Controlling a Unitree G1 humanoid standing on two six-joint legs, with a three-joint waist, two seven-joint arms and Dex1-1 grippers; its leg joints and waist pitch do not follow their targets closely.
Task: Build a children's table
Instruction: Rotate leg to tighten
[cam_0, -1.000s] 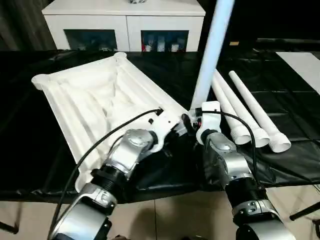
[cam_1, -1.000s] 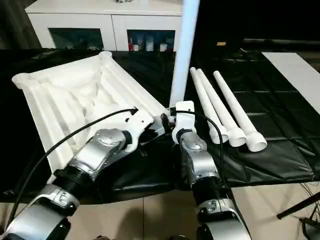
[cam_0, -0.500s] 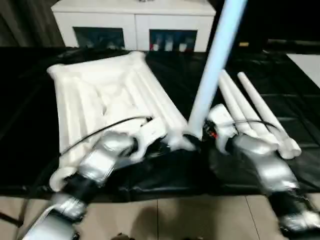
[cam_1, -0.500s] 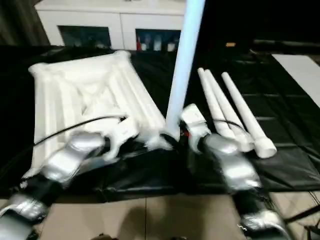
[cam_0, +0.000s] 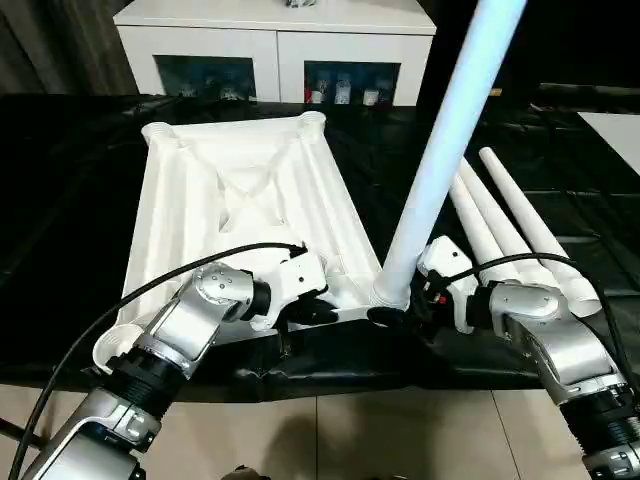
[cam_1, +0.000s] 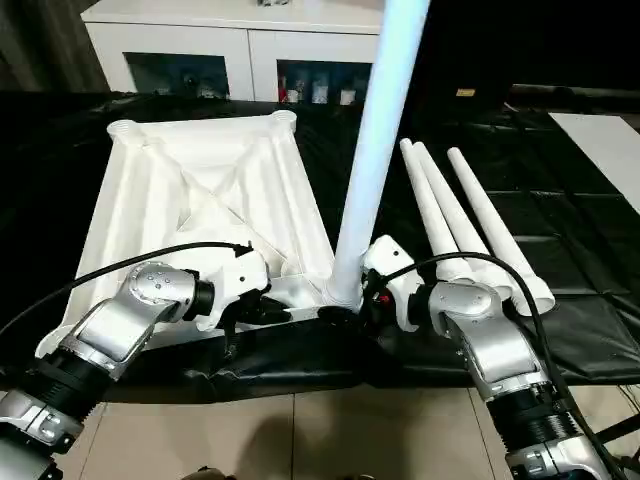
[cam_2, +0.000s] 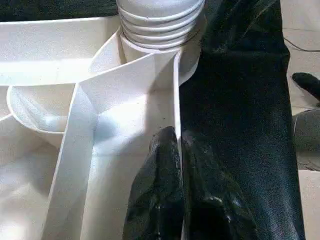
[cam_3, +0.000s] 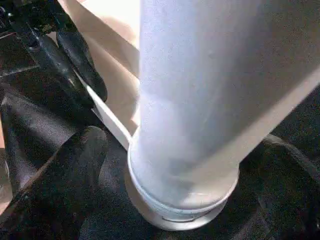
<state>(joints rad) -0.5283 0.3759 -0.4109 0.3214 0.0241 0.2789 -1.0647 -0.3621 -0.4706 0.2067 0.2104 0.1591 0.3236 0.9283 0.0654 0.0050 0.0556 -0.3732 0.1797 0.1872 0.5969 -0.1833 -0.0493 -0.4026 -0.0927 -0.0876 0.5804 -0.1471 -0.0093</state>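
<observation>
You are fitting the long white plastic tube leg (cam_0: 440, 150) into the white ribbed tabletop's (cam_0: 240, 200) corner socket (cam_2: 160, 30) — left claw (cam_2: 175, 150) pinching the rim, right claw (cam_3: 165, 165) wide around the leg. Next, twist it tight.

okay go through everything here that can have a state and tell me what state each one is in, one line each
tabletop: upside down, ribbed underside up.
standing leg: upright in the near right corner socket.
three loose legs: lying side by side on the black sheet.
left gripper: fingers pinched on the tabletop's edge wall.
right gripper: fingers open around the standing leg's base.
</observation>
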